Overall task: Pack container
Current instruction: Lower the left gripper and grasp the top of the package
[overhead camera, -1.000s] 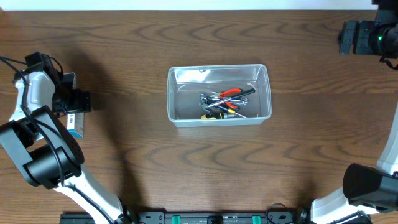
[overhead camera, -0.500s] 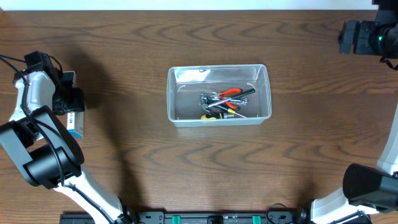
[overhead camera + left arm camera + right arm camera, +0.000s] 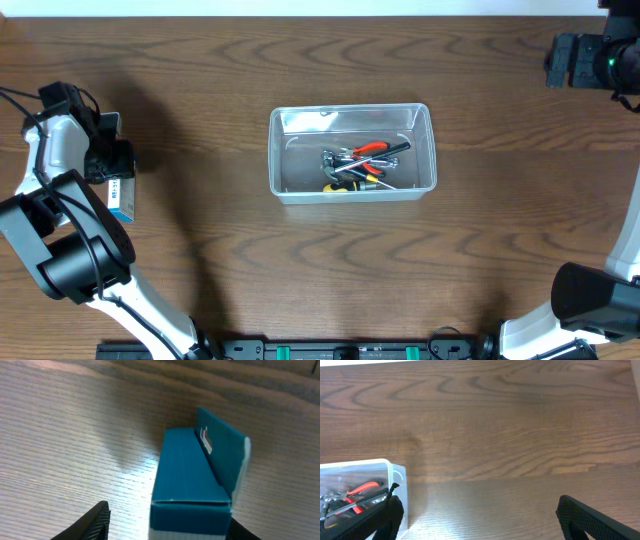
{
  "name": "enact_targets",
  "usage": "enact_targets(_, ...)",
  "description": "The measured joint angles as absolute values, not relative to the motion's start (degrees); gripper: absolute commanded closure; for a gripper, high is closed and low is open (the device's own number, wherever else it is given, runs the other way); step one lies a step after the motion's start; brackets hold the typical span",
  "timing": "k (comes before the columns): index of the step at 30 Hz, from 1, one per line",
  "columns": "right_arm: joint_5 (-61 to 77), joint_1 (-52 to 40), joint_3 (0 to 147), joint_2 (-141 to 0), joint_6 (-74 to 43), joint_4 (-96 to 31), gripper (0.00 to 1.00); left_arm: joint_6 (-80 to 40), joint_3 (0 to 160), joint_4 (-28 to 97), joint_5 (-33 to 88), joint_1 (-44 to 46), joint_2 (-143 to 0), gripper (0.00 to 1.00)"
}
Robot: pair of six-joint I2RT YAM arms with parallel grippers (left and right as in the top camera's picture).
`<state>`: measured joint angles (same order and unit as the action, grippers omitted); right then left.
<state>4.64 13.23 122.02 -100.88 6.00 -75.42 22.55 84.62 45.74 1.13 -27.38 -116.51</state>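
Observation:
The clear plastic container (image 3: pixel 352 108) stands mid-table and holds several hand tools (image 3: pixel 362 165), among them red-handled pliers and a yellow-handled driver. Its corner (image 3: pixel 395 475) and the tools (image 3: pixel 362 491) show at the left of the right wrist view. My left gripper (image 3: pixel 118 172) is at the far left edge, over a small blue-and-white box (image 3: pixel 122 197). In the left wrist view the open fingers (image 3: pixel 170 527) straddle the box's blue end (image 3: pixel 187 470), with a gap at the left finger. My right gripper (image 3: pixel 560 60) is open and empty at the far right back, also seen in its wrist view (image 3: pixel 480 520).
Brown wood table (image 3: pixel 320 270) all round the container. The arm bases stand at the front left (image 3: pixel 70 260) and front right (image 3: pixel 590 300) corners.
My left gripper has partly closed, staying in place above the box. The container, tools and right arm have not moved.

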Motion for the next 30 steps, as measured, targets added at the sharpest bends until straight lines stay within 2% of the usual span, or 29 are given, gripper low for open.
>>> enact_targets(7, 4.49, 13.23, 122.02, -100.88, 6.0, -75.5, 0.01, 22.55, 83.79, 45.25, 1.1, -27.38, -116.51, 0.51)
enact_targets(11, 4.49, 13.23, 122.02, -100.88, 6.0, -75.68, 0.01, 22.39, 83.79, 45.12, 1.1, -27.38, -116.51, 0.6)
enact_targets(30, 4.47, 13.23, 122.02, -100.88, 6.0, -77.01, 0.01, 22.52, 83.79, 45.36, 1.69, -27.38, -116.51, 0.71)
